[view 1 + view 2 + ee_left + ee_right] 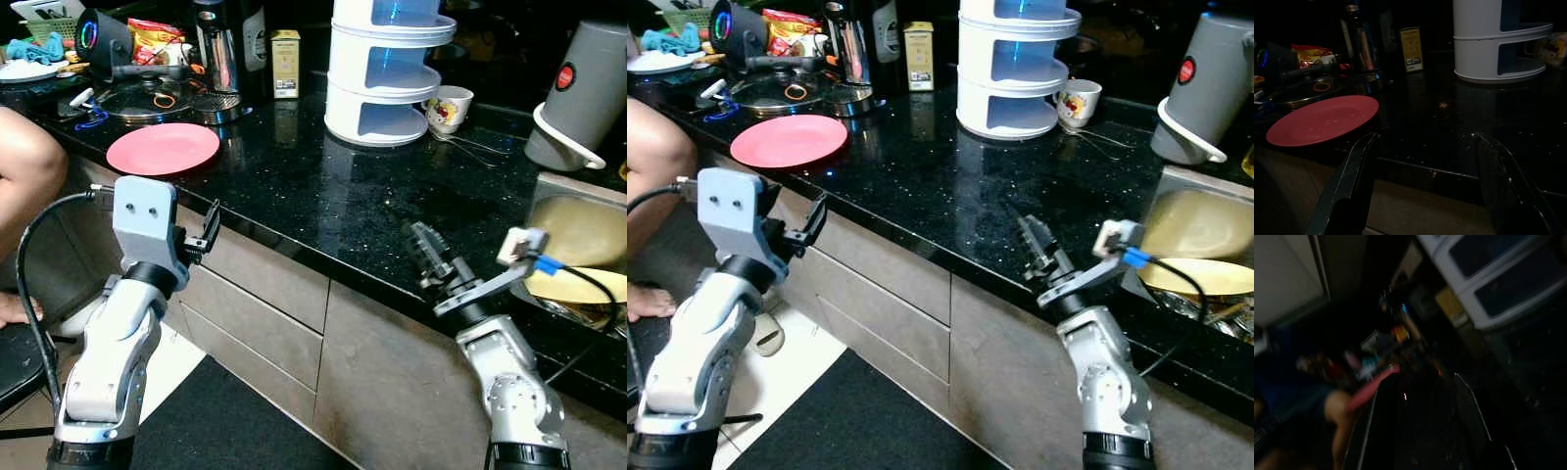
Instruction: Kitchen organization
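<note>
head pair: high, down at counter [323,206] | wrists: low, share plate [1322,120]

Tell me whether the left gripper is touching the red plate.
Apart. In the left wrist view the open left gripper sits short of the counter edge, and the red plate lies beyond its fingertips.

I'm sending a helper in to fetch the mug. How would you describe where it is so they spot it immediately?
Start at the black countertop and find the tall white tiered rack at its back. The mug stands just right of the rack's base, left of the grey kettle. It is the small white cup with a colourful print.
</note>
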Available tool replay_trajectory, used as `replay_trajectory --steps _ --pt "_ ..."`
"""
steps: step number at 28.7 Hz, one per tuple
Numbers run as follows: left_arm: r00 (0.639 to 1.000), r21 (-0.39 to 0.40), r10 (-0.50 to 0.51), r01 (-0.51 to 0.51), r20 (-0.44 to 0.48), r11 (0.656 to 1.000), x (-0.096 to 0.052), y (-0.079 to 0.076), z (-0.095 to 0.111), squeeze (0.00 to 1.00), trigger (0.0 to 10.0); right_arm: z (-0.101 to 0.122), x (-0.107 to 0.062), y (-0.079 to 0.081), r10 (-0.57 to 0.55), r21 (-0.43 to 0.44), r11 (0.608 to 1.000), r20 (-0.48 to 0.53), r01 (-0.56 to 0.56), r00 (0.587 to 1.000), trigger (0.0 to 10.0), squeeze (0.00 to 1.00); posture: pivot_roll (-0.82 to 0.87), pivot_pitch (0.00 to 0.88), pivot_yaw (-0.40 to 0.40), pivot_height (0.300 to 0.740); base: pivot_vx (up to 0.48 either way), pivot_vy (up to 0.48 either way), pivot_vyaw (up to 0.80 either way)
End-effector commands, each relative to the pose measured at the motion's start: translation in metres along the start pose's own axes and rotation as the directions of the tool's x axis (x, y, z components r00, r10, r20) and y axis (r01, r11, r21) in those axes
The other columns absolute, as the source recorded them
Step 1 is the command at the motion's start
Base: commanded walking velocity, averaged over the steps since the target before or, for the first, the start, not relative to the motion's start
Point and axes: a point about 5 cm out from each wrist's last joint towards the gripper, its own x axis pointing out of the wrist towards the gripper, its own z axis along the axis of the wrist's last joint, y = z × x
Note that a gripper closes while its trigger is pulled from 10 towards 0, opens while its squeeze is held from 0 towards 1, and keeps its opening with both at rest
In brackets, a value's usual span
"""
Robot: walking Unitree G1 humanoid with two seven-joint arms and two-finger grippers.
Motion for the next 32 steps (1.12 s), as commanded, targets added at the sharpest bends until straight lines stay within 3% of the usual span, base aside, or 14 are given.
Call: replay_trajectory --steps 1,6,12,23,32 --pt "1.0 0.022 -0.005 0.005 -0.012 1.0 0.001 0.001 -0.002 0.0 10.0 0.004 0.003 0.004 0.023 0.027 0.999 0.028 -0.024 0.999 10.0 0.0 -0.09 0.0 -0.017 0.74 0.0 0.0 0.0" --pt "1.0 0.022 -0.006 0.007 -0.005 1.0 0.003 0.001 0.0 0.0 10.0 0.007 0.006 0.019 0.11 0.068 0.991 0.057 -0.114 0.992 10.0 0.0 -0.07 0.0 -0.013 0.74 0.0 0.0 0.0" --pt "1.0 0.025 -0.001 0.001 -0.001 1.0 0.004 0.002 0.001 0.0 10.0 0.01 0.01 0.02 0.097 0.056 0.993 0.072 -0.101 0.993 10.0 0.0 -0.06 0.0 -0.018 0.74 0.0 0.0 0.0" --pt "0.999 0.041 0.042 -0.042 -0.003 0.998 0.003 0.01 0.001 0.0 10.0 0.015 0.015 0.003 -0.037 -0.132 0.99 0.032 0.041 0.999 10.0 0.0 -0.06 0.0 -0.033 0.74 0.0 0.0 0.0" --pt "0.999 0.038 0.047 -0.047 -0.001 0.998 0.003 0.009 0.0 0.0 10.0 0.015 0.017 -0.003 -0.097 -0.219 0.971 0.029 0.101 0.995 10.0 0.0 -0.07 0.0 -0.036 0.74 0.0 0.0 0.0"
